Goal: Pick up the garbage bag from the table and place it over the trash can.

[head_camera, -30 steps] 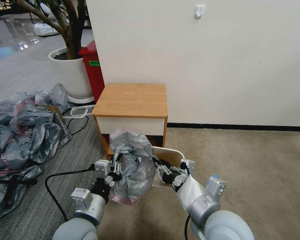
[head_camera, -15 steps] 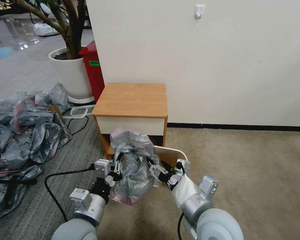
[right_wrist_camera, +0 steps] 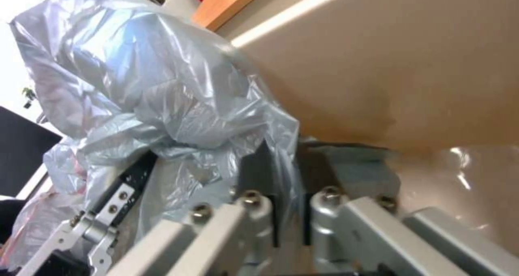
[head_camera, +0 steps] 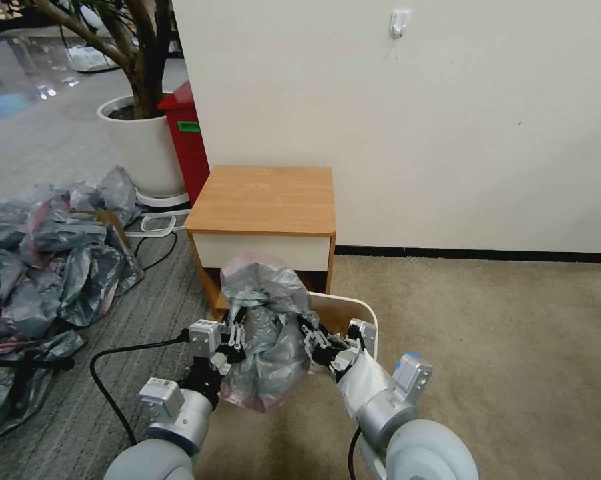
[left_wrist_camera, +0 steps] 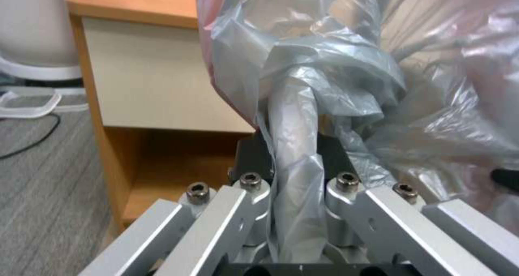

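The garbage bag [head_camera: 265, 303], thin translucent grey with a pink-tinted edge, hangs bunched in the air in front of the table [head_camera: 267, 197]. My left gripper [head_camera: 235, 331] is shut on its left side; in the left wrist view the gripper [left_wrist_camera: 294, 158] pinches a twisted fold of the bag [left_wrist_camera: 303, 57]. My right gripper [head_camera: 311, 333] is shut on the bag's right side, and the right wrist view shows this gripper [right_wrist_camera: 289, 170] clamping a sheet of the bag [right_wrist_camera: 162, 89]. The cream-beige trash can [head_camera: 341, 308] stands on the floor just behind and right of the bag, its inner wall [right_wrist_camera: 405, 77] close to the right gripper.
A heap of darker grey bags [head_camera: 47, 260] covers the floor at left, with a black cable [head_camera: 107, 373] near my left arm. A tall red bin [head_camera: 187, 133] and a white plant pot [head_camera: 140, 147] stand behind the table. Open carpet lies to the right.
My right arm has shifted left, toward the bag, baring more of the trash can's rim. The left gripper and the bag have hardly moved.
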Controlling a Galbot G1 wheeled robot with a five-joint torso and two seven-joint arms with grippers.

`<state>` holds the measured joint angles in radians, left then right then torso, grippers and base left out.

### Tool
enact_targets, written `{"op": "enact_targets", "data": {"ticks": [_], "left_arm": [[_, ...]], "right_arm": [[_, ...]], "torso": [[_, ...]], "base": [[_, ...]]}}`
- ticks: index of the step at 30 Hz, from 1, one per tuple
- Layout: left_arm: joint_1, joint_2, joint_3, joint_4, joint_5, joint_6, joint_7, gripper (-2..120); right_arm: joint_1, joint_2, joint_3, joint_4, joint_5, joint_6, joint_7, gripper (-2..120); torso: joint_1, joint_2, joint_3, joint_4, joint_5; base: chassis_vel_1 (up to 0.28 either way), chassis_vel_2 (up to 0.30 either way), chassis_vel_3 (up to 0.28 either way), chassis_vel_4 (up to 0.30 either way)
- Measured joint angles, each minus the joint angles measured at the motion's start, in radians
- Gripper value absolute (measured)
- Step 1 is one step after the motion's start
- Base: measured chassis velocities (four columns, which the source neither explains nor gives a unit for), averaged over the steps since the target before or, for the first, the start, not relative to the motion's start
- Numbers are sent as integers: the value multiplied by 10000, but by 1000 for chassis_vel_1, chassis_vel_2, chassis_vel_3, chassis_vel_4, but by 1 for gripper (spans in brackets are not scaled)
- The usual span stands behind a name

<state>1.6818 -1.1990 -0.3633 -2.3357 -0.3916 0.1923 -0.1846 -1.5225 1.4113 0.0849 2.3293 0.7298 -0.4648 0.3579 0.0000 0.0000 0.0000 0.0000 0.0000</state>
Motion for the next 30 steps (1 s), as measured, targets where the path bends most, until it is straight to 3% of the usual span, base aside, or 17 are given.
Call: {"op": "enact_targets", "data": {"ticks": [1,10,14,24,30], "left_arm": [[0,0,-2,0,-31,37,-44,9],[-60,-19,40,58,-364,392,-379,9],[-106,-11,34,179,-417,566,-546,9],[-28,26,132,24,-395,612,-368,9],[93,-16,146,-32,-354,599,-71,9]], "right_arm": [[-2,-25,4,19,-33,33,-3,0],[-157,-206,230,448,-57,61,-12,0],[-275,-483,684,1194,-8,-23,-226,0],[786,-1065,1774,894,742,-340,-315,0],[1599,-1679,2499,574,1913,-738,370,0]], "torso": [[0,0,0,0,0],[0,0,0,0,1],[0,0,0,0,0],[0,0,0,0,2],[0,0,1,1,1]], "base": [[0,0,0,0],[0,0,0,0],[0,0,0,0],[0,0,0,0],[0,0,0,0]]}}
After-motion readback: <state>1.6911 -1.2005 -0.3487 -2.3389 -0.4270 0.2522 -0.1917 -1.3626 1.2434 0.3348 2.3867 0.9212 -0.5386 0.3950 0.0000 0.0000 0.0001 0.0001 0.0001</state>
